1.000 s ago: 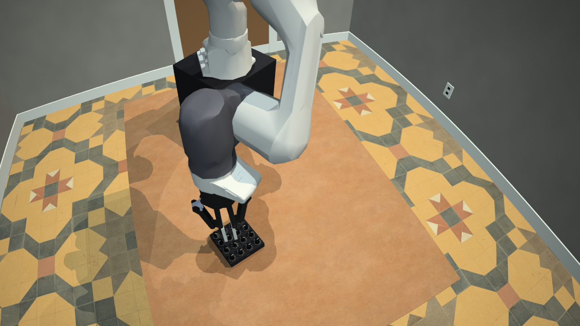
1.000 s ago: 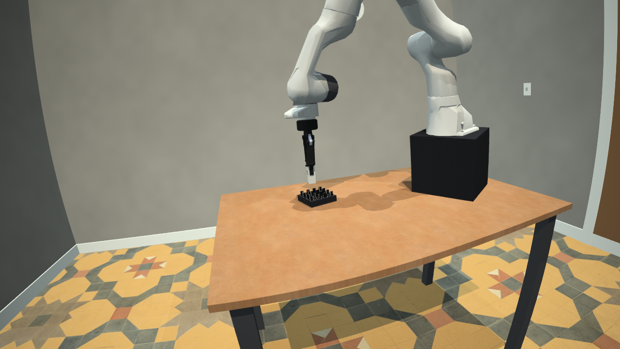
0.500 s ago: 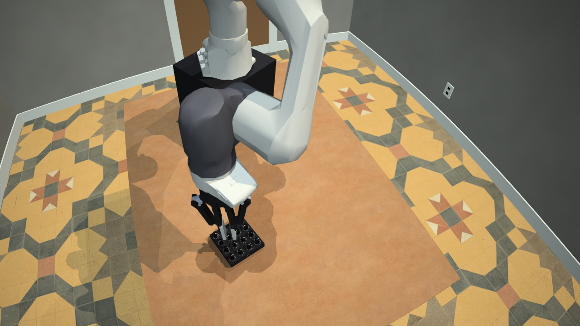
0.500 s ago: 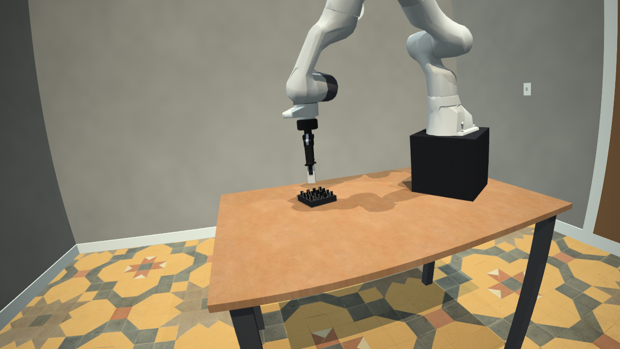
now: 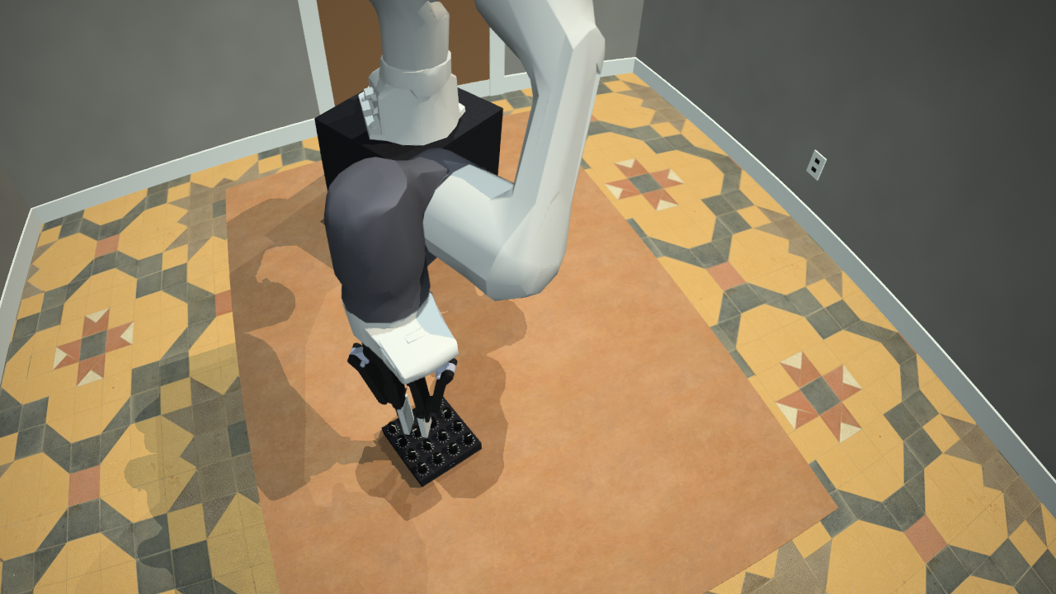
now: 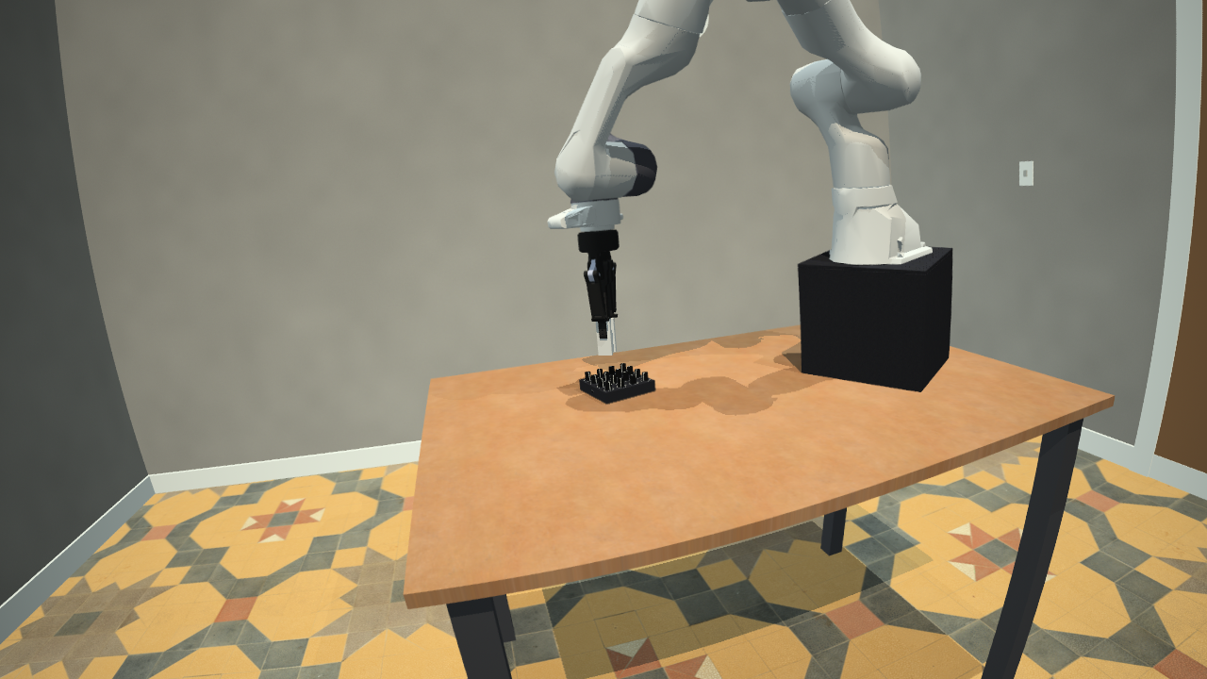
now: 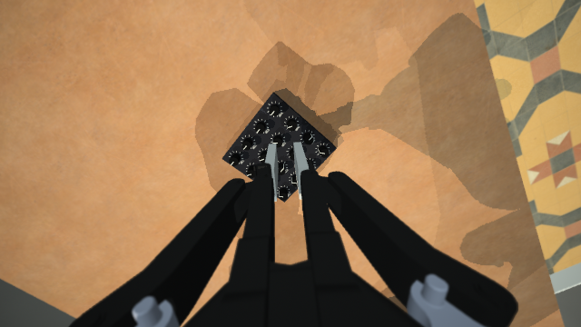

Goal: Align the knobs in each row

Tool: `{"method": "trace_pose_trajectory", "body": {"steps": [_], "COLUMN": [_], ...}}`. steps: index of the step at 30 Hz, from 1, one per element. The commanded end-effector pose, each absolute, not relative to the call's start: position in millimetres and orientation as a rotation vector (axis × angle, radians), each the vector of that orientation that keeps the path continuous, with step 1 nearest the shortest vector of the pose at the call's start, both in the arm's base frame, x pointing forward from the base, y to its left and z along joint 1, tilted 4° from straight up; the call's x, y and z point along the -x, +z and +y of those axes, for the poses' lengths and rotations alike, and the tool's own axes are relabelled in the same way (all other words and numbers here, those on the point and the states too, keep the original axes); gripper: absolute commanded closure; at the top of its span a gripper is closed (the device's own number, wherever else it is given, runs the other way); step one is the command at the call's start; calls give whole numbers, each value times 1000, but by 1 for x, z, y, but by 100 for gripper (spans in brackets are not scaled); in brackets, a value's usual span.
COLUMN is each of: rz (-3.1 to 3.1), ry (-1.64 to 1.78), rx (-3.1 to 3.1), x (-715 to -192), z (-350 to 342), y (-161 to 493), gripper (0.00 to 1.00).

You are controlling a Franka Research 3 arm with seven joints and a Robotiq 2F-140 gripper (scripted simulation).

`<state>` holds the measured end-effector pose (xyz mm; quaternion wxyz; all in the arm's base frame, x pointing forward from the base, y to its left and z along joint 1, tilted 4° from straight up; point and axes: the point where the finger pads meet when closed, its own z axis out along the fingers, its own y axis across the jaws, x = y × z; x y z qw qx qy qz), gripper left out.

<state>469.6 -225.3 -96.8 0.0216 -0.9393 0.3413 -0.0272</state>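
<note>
The black knob box (image 5: pixel 451 463) (image 6: pixel 631 391) (image 7: pixel 275 96) stands flat on the table, its corner toward the top of the wrist view. The printed names lie to the lower right of their knobs there, so the front faces lower right. Knob A4 (image 7: pixel 274 109) is at the top corner, knob A1 (image 7: pixel 235 158) at the left and knob D4 (image 7: pixel 322 149) at the right. My gripper (image 5: pixel 415 434) (image 6: pixel 605 353) (image 7: pixel 285 155) is open by a narrow gap, with nothing between its fingers. It hangs above the box without touching it. The fingers hide some middle knobs; most white lines are too small to read.
The wooden table (image 5: pixel 627 443) (image 6: pixel 675 472) bears the box and the black robot pedestal (image 5: pixel 483 140) (image 6: pixel 873 324). The pedestal stands well behind the box. Arm shadows fall around the box.
</note>
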Motion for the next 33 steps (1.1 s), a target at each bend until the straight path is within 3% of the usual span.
{"method": "trace_pose_trajectory", "body": {"steps": [1,33], "rz": [1279,1883], "ry": [-54,-46], "rx": [2818,2442], "x": [-469,-472], "z": [-223,-223], "y": [-97,-90], "gripper": [88,88]}}
